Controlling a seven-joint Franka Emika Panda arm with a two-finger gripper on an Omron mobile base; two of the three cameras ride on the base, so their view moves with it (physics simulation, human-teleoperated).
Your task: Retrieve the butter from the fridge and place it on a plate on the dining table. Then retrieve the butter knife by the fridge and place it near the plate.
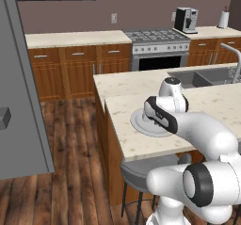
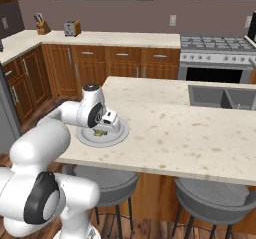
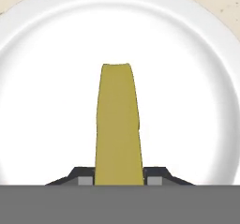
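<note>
Dining table point(image 2: 180, 133): one plate point(image 3: 42, 78), one butter point(image 3: 119, 124) stick pinched in hand point(image 3: 119, 180) over it.

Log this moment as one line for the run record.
stage: butter to plate | fingers: shut on butter | butter: over plate centre | plate: on dining table, near edge | knife: not yet fetched

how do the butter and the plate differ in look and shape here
The butter is a narrow yellow-olive stick; the plate is a wide, round, white dish with a raised rim. The butter sits between the gripper fingertips, while the plate rests on the dining table. Both are plain and unpatterned.
</note>
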